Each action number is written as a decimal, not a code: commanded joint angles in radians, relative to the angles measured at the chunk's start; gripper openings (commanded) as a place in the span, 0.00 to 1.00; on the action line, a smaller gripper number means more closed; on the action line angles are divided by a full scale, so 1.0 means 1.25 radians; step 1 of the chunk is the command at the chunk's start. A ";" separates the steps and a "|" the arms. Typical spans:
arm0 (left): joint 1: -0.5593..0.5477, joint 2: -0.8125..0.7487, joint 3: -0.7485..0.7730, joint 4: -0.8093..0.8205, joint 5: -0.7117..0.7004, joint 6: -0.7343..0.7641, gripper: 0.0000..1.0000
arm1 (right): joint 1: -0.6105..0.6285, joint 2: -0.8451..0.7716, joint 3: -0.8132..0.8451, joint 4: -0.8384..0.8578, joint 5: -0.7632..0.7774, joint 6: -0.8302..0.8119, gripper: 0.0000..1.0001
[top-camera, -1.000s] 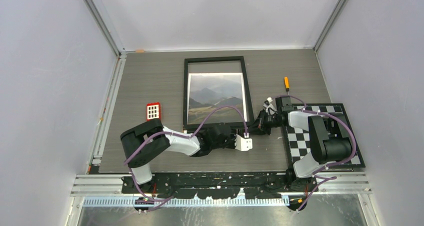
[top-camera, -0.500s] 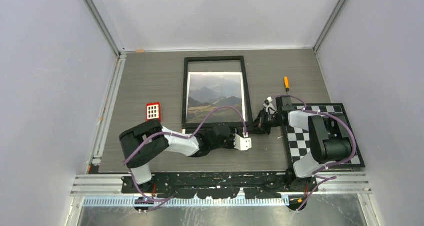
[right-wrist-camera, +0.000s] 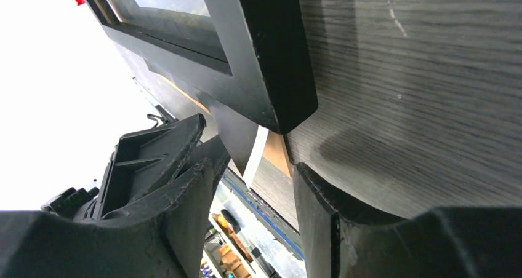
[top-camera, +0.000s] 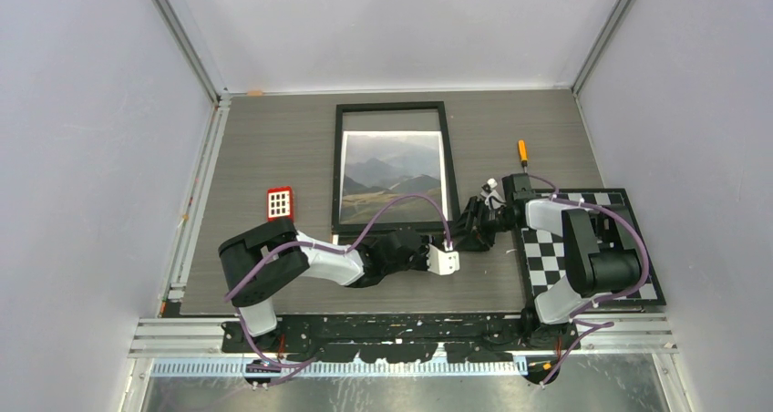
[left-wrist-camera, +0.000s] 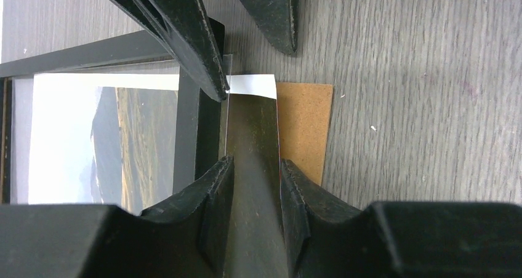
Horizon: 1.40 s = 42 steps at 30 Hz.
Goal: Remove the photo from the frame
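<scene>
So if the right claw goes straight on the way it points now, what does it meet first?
Probably the frame, its near black corner just ahead; depth is unclear.

A grey wood-grain tabletop (top-camera: pixel 273 139) carries a flat black-and-white checkerboard panel (top-camera: pixel 540 268) at its right edge. Near that panel's far-left corner lies a small orange-handled screwdriver (top-camera: pixel 522 150). On the left half sits a small red rectangular block with a white grid face (top-camera: pixel 280 202), well apart from the rest. A thin brown cardboard sheet (left-wrist-camera: pixel 305 127) lies flat on the grain.
</scene>
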 commanded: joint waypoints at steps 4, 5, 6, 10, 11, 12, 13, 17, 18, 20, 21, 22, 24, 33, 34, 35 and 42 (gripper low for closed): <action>0.005 -0.017 0.021 0.040 -0.021 -0.015 0.34 | 0.003 0.029 0.037 -0.002 -0.023 0.017 0.48; 0.006 -0.017 0.022 0.041 -0.020 -0.014 0.34 | 0.004 0.040 0.044 -0.010 -0.025 0.019 0.46; 0.005 -0.016 0.025 0.041 -0.019 -0.011 0.34 | 0.005 0.047 0.050 -0.015 -0.029 0.023 0.45; 0.008 -0.013 0.031 0.039 -0.009 -0.007 0.33 | 0.013 0.054 0.064 -0.035 -0.025 0.035 0.44; 0.008 -0.012 0.033 0.038 -0.009 -0.006 0.33 | 0.016 0.053 0.067 -0.042 -0.022 0.035 0.44; 0.009 -0.012 0.035 0.035 -0.009 -0.008 0.33 | 0.019 0.051 0.068 -0.047 -0.018 0.036 0.44; 0.010 -0.011 0.037 0.034 -0.009 -0.011 0.33 | 0.023 0.050 0.069 -0.050 -0.015 0.037 0.43; 0.010 -0.008 0.041 0.029 -0.007 -0.018 0.33 | 0.037 0.050 0.077 -0.072 0.002 0.029 0.41; 0.010 -0.008 0.042 0.029 -0.007 -0.020 0.33 | 0.042 0.050 0.078 -0.076 0.006 0.026 0.40; 0.010 -0.006 0.045 0.028 -0.006 -0.022 0.33 | 0.052 0.054 0.082 -0.084 0.013 0.022 0.39; 0.010 -0.005 0.046 0.027 -0.005 -0.022 0.32 | 0.053 0.057 0.083 -0.085 0.014 0.022 0.38; 0.011 -0.004 0.047 0.027 -0.004 -0.021 0.32 | 0.054 0.062 0.085 -0.084 0.015 0.021 0.35; 0.011 -0.003 0.050 0.027 -0.002 -0.021 0.32 | 0.054 0.068 0.091 -0.088 0.018 0.021 0.29; 0.012 0.010 0.054 0.013 0.010 -0.019 0.38 | 0.050 0.075 0.114 -0.087 0.006 0.026 0.00; 0.012 0.015 0.056 0.014 0.003 -0.019 0.39 | 0.048 0.074 0.113 -0.085 0.001 0.029 0.01; 0.011 0.023 0.059 0.014 -0.002 -0.019 0.40 | 0.046 0.074 0.113 -0.083 -0.002 0.030 0.01; 0.011 0.042 0.068 0.010 -0.003 -0.002 0.57 | 0.038 0.072 0.112 -0.072 -0.019 0.041 0.00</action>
